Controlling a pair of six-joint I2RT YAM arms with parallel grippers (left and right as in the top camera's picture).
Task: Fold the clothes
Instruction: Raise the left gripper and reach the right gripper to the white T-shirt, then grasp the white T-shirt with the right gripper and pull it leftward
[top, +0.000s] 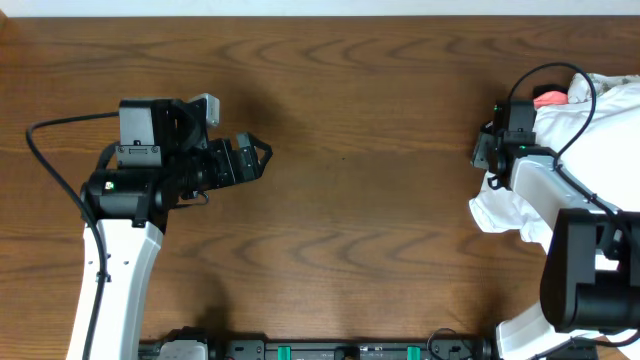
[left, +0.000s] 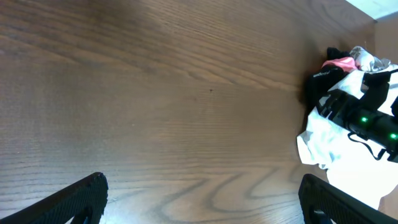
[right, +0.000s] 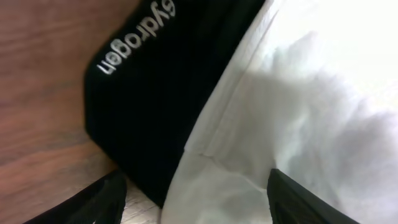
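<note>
One white T-shirt (top: 612, 110) (crumpled, seemingly)

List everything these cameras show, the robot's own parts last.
table: one, brown wood grain, fills the view.
white clothes: one crumpled heap, white, far right edge of the table under the right arm; number of pieces cannot be told.
black garment: one, black with white lettering, at the left side of the heap, part under the white cloth.
pink item: one, pink-red, at the top of the heap; what it is cannot be told.
cables: black, looping from each arm.
left arm: one, white and black, left side.
right arm: one, white and black, over the heap.
left fingers: two, black, spread apart above bare wood.
right fingers: two, black, spread apart above the heap.
</note>
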